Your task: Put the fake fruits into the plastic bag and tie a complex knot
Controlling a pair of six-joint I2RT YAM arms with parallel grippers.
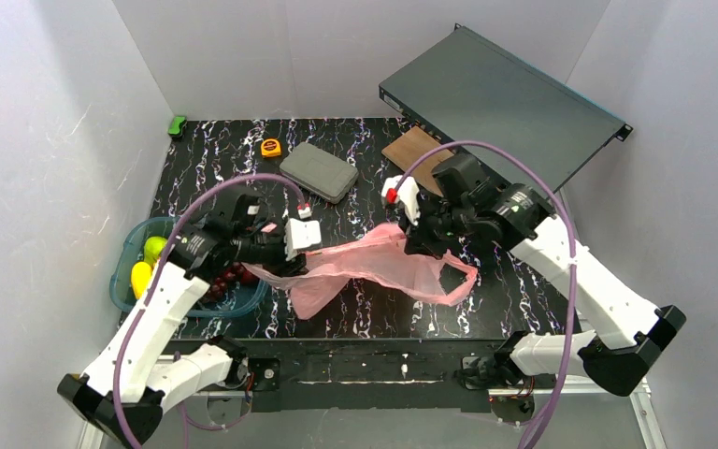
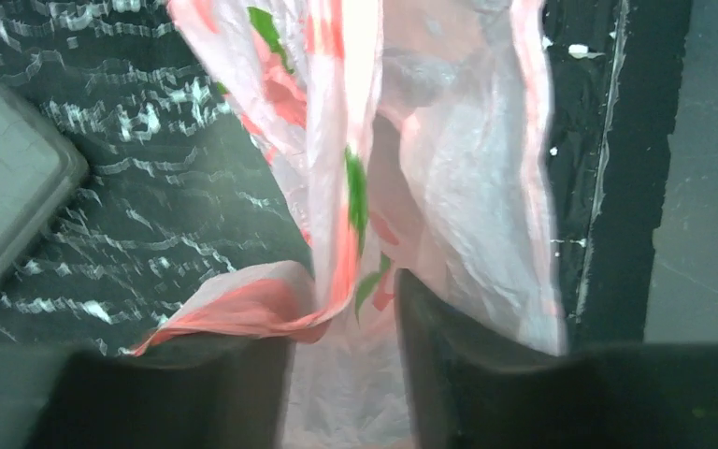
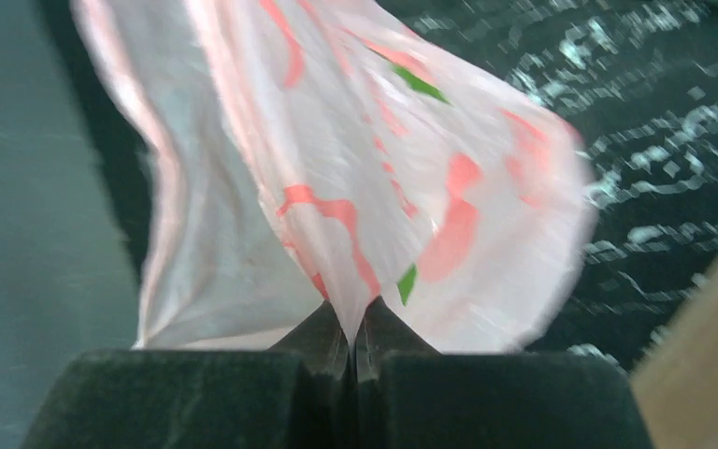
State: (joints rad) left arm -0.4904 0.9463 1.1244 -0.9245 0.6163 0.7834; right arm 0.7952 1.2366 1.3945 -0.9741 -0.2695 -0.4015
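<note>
Barely begun: the fruits (image 1: 154,249) lie in the tub (image 1: 120,276), and there is no knot. The right gripper (image 3: 355,323) pinches the bag (image 1: 374,267). The left gripper (image 2: 346,374) stands apart around its film.

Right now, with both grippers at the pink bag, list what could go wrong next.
The right gripper pinches only a thin fold of the pink plastic bag; a pull may tear it or slip it free.
The left gripper has its jaws apart around loose film, so that side may drop.
The fake fruits sit in the teal tub under the left arm, which may bump it.
</note>
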